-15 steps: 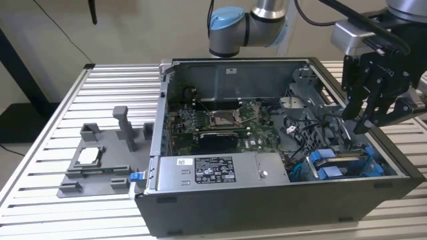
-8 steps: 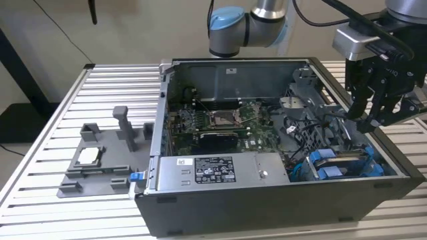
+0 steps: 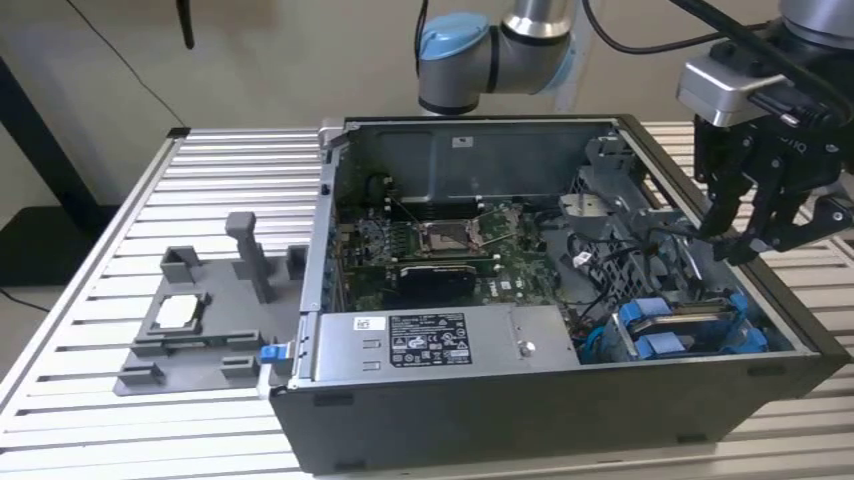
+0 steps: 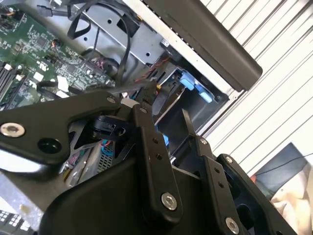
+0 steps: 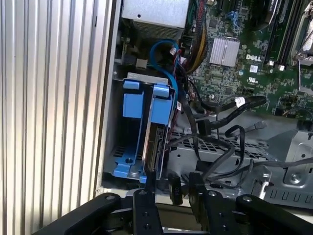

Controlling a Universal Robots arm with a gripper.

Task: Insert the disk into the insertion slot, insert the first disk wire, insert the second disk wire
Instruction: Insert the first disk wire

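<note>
While the claw (image 3: 743, 240) hung over the computer case (image 3: 534, 420) on the exterior view's right, its fingers (image 5: 149, 196) stood a narrow way apart. In the first wrist view a black cable connector (image 5: 174, 188) showed between them, with gaps on either side. The disk (image 5: 157, 142) sat on edge in the insertion slot (image 5: 146, 78), in the case's near corner just beside the claw. The case stood on the slatted bench (image 3: 227, 160).
</note>
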